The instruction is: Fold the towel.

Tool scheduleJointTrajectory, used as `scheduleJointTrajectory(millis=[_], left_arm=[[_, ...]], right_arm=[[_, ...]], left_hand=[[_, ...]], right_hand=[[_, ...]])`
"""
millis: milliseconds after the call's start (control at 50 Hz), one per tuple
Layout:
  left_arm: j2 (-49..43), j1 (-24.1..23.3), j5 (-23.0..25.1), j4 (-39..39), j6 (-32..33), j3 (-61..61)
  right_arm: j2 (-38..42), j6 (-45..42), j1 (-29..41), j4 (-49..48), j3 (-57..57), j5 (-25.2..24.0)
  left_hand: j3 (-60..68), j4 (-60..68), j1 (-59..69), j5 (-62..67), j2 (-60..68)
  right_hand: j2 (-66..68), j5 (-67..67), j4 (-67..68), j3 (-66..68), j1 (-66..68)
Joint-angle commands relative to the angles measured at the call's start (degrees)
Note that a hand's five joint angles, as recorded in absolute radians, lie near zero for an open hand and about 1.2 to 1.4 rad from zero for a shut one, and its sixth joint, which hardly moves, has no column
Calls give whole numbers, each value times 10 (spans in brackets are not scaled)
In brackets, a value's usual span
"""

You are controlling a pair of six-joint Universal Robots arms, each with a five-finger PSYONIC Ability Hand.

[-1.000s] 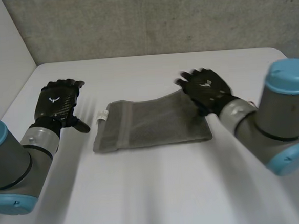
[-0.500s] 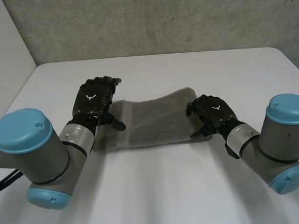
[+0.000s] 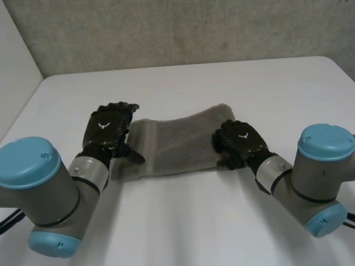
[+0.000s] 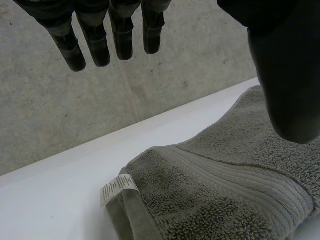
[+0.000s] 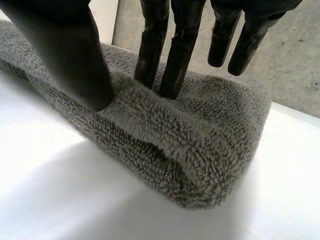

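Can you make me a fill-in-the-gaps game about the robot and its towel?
The towel is ___ in colour.
It lies on a ___ table.
The ___ robot hand pinches one end of it; the left robot hand is open over the other end.
Missing words: grey, white, right.

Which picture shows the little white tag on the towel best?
The left wrist view: the tag sticks out at a corner of the towel, close up. In the head view the left hand sits over that end. The right wrist view faces the other end of the towel.
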Motion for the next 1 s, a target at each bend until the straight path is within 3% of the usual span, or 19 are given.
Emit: scheduleJointTrajectory(millis=[20, 40, 280, 420, 640, 680, 700, 720, 740, 760, 1000], left_arm=[[0, 0, 0, 2, 1, -2], [0, 0, 0, 2, 1, -2], [0, 2, -1, 3, 2, -7], [2, 2, 0, 5, 2, -9], [2, 0, 0, 6, 2, -10], [2, 0, 0, 6, 3, -10], [2, 0, 0, 5, 3, -11], [2, 0, 0, 5, 3, -11], [2, 0, 0, 6, 3, -11], [2, 0, 0, 6, 2, -12], [2, 0, 1, 6, 3, -15]], right_arm=[[1, 0, -1, -15, 3, 0], [-1, 0, -2, -22, 6, 0], [-45, 0, -16, -20, 19, 19], [-108, -13, -84, -22, 73, 5], [-106, -69, -98, -13, 89, -15], [-106, -72, -92, 6, 82, -15], [-106, -72, -91, 6, 82, -15], [-107, -71, -91, 23, 79, -15], [-107, -71, -91, 23, 79, -15], [-112, -67, -93, 44, 76, -14], [-139, -12, -134, 84, 90, -8]], left_hand=[[-28, -32, -63, -27, -34], [-28, -32, -63, -27, -35], [-28, -32, -63, -27, -35], [-28, -32, -63, -27, -35], [-28, -32, -63, -27, -35], [-28, -32, -63, -27, -35], [-28, -32, -63, -27, -35], [-28, -32, -63, -27, -35], [-28, -32, -63, -27, -35], [-28, -32, -63, -27, -35], [-28, -32, -63, -27, -35]], right_hand=[[183, 187, -36, -23, 181], [240, 244, -36, -23, 238], [240, 244, -36, -23, 238], [240, 244, -36, -23, 238], [221, 225, -36, -23, 219], [-95, -91, -36, -23, -97], [-97, -93, -36, -23, -99], [-275, -272, -36, -23, -277], [-277, -273, -36, -23, -279], [-374, -370, -36, -23, -376], [-360, -356, -36, -23, -361]])
